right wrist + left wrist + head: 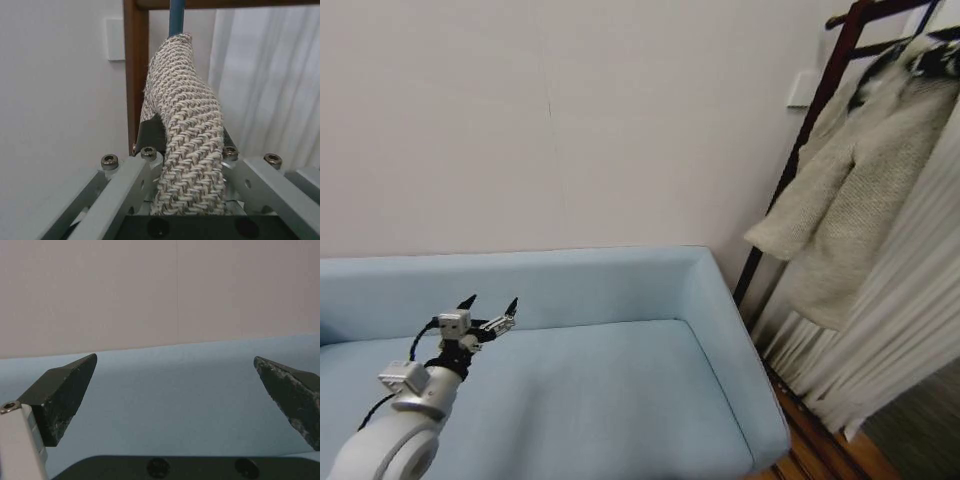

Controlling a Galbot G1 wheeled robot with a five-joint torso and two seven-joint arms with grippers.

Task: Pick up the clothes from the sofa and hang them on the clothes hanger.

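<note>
Sweater [182,70] sits clamped in the right gripper [189,135], held up beside the wooden rack [136,65]. Left gripper [491,303] hovers above the sofa [620,400], jaws spread wide.

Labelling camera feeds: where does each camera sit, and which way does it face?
Head view: on the robot's head, looking forward and down at the sofa and rack; left gripper open over the seat.
Left wrist view: on that wrist, facing the sofa's backrest between its fingers.
Right wrist view: on that wrist, facing the rack; right gripper shut on the knitted garment.
Head and right wrist views share rack and garment.
</note>
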